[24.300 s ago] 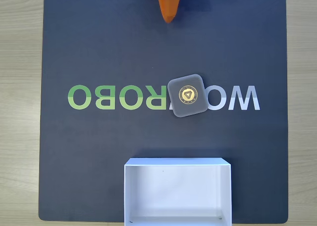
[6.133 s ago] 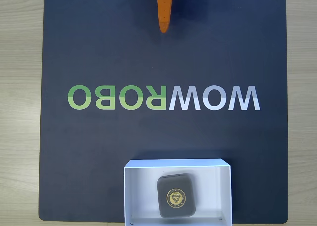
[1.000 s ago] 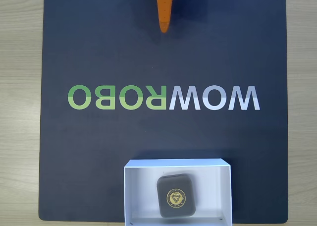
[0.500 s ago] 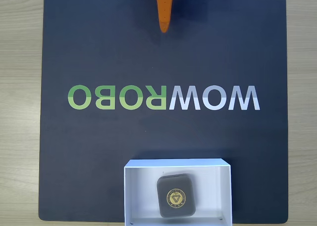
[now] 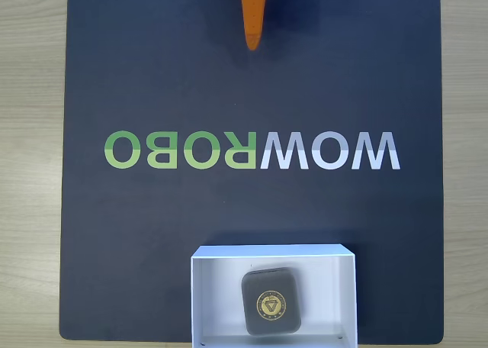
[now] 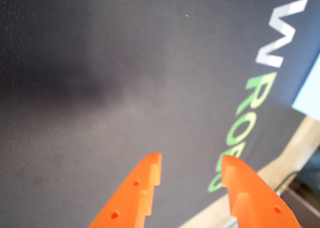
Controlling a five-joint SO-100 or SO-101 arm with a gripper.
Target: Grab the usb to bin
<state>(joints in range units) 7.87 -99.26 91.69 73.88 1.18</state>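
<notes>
In the fixed view, the usb lies flat inside the bin, a little left of the box's middle, with its gold emblem facing up and white floor showing on both sides of it. The bin sits at the bottom centre of the frame, on the lower edge of the dark mat, whose green and white lettering runs across the middle of the picture and reads upside down. At the top edge, slightly right of centre, one orange finger of the gripper points down into the frame, well apart from the bin. Pale wooden table shows along both sides of the mat. In the wrist view, the gripper's two orange fingers rise from the bottom edge with a clear, moderate gap between their tips and nothing held there. Bare mat lies beyond them, the lettering runs down the right side, and a pale corner shows at the right edge.
</notes>
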